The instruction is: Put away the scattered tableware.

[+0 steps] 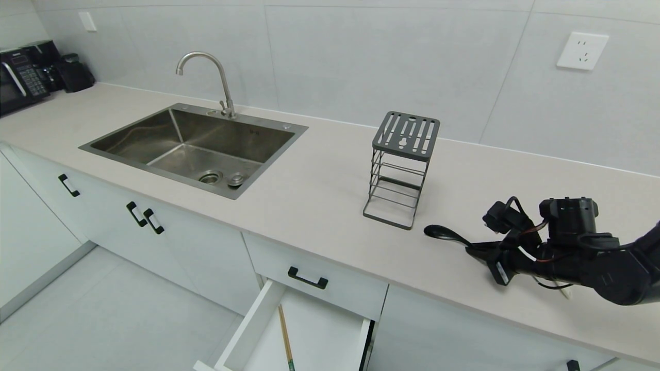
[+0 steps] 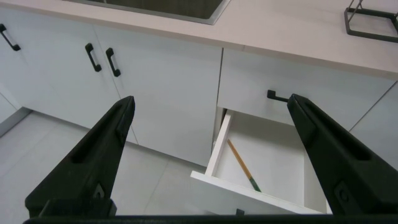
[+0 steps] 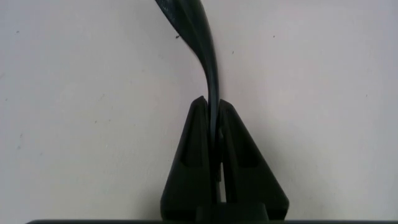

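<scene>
The right gripper (image 3: pixel 213 109) is clamped on the handle of a black spoon (image 1: pixel 439 232); the bowl juts out past its fingertips, low over the countertop (image 1: pixel 319 206), near the foot of the wire rack (image 1: pixel 399 170); the left gripper (image 2: pixel 211 102) hangs with jaws wide apart above the open drawer (image 2: pixel 214 149), where one chopstick (image 2: pixel 242 167) lies.

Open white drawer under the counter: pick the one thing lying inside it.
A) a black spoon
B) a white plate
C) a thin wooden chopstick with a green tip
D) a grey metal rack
C: the thin wooden chopstick with a green tip lies on the floor of the open white drawer; the black spoon is clamped in the right gripper instead.
</scene>
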Robot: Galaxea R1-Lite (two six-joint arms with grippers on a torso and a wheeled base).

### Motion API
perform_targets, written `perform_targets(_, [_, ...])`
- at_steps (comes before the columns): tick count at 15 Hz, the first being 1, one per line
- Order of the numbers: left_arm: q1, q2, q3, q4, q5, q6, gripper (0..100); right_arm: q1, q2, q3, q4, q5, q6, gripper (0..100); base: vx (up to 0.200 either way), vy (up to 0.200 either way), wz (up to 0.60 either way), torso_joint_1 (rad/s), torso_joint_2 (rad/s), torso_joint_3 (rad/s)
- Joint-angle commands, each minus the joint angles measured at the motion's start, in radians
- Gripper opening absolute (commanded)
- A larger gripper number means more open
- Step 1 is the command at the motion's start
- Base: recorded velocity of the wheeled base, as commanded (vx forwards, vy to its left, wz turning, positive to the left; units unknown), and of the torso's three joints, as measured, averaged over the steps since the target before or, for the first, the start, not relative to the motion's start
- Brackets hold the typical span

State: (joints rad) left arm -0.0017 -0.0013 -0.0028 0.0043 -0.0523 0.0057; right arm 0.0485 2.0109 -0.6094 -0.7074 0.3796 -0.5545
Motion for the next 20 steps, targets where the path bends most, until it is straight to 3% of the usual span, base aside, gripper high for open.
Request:
perform_targets(1, [0.0,0.001,0.0,0.0,0.0,0.0,100,0.013,-0.052,0.019,-0.018,0.002,-0.001,0,0.0,0.0,0.0,0.0,0.0,0.0])
perform_targets(8, [0.0,0.001,0.001,0.0,0.0,0.0,100,0.163,-0.225,0.163,-0.043,-0.034,0.004,0,0.0,0.0,0.0,0.0,0.0,0.0])
perform_targets(16, [0.0,0.001,0.0,0.0,0.0,0.0,100,0.402,-0.287,0.226,-0.044,-0.085,0.09,0,0.0,0.0,0.0,0.0,0.0,0.0])
perform_targets(20, [0.0,0.001,0.0,0.0,0.0,0.0,100,0.464,-0.285,0.232,-0.043,-0.085,0.099,0,0.0,0.0,0.0,0.0,0.0,0.0])
